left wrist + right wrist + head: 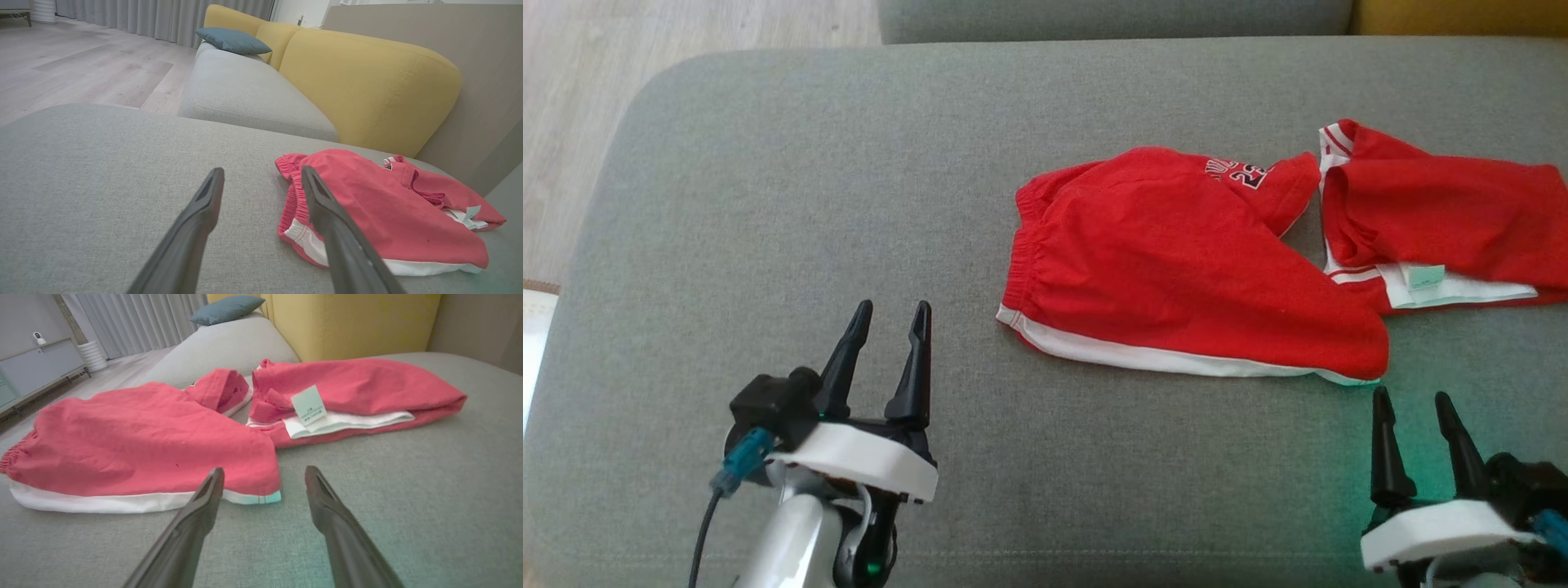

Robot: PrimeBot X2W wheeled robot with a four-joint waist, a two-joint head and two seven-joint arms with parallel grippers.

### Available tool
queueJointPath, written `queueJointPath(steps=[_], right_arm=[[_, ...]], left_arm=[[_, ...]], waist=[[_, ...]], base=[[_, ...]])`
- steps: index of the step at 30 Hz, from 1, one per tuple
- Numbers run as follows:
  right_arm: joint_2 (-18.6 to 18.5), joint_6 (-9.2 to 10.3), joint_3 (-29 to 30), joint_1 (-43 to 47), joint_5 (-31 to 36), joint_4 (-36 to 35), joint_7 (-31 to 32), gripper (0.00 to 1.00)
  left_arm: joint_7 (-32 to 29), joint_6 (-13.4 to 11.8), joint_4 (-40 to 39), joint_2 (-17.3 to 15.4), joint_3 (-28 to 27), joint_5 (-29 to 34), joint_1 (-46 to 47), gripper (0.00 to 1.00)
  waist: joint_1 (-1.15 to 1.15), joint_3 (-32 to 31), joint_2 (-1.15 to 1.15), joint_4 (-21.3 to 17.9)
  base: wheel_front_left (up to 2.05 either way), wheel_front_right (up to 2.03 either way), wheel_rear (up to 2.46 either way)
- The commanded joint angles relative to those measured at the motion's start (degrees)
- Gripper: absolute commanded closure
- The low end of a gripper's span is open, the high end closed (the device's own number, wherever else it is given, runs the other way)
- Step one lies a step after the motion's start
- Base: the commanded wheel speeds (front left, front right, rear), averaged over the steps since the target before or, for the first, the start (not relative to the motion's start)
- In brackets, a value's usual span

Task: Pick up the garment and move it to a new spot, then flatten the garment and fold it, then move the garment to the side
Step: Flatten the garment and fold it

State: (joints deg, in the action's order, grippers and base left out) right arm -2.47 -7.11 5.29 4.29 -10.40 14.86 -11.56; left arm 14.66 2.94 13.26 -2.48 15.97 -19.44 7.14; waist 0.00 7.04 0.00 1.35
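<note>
The garment is a pair of red shorts with white trim, lying rumpled on the grey cushion, a separate red garment folded at the right. A pale label shows on the folded garment's white inner band. My left gripper stands open over bare cushion, well left of the elastic waistband. Just below the garment's near right corner, my right gripper is open with nothing between its fingers. The same garment lies to the right of my left fingers.
The grey cushion's rounded edge drops to wooden floor at the left. Behind stands a yellow sofa back with a blue pillow. A low cabinet and curtains sit across the room.
</note>
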Motion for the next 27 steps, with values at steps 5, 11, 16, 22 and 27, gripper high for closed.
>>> queueJointPath(steps=[5,11,16,22,27], right_arm=[[-0.4,-0.37,0.0,-6.4,-1.6,5.3,0.7,0.00],[-0.4,-0.37,1.6,-10.4,-0.4,11.4,1.2,0.00],[-0.4,-0.37,1.9,-12.5,-0.2,15.1,0.1,0.00],[-0.4,-0.37,0.6,-14.0,-0.4,18.2,-0.6,0.02],[-0.4,-0.37,-0.1,-15.0,0.3,19.5,-1.0,1.00]], left_arm=[[0.3,-0.4,-2.1,-0.5,-1.1,-0.5,2.2,0.00],[0.2,-0.4,-2.4,-0.8,-0.8,-0.5,3.1,0.00],[0.1,-0.4,-2.5,-1.2,-0.8,-0.7,3.7,0.00],[0.0,-0.4,-2.4,-1.5,-0.7,-0.9,4.1,0.00],[-0.6,-0.2,-2.0,-1.7,0.0,-0.9,4.4,0.00]], waist=[[0.00,1.4,0.00,0.5],[0.00,2.9,0.00,1.0],[0.00,3.8,0.00,1.4],[0.00,4.3,0.00,1.6],[0.00,4.3,0.00,1.5]], base=[[0.00,0.00,0.00],[0.00,0.00,0.00],[0.00,0.00,0.00],[0.00,0.00,0.00],[0.00,0.00,0.00]])
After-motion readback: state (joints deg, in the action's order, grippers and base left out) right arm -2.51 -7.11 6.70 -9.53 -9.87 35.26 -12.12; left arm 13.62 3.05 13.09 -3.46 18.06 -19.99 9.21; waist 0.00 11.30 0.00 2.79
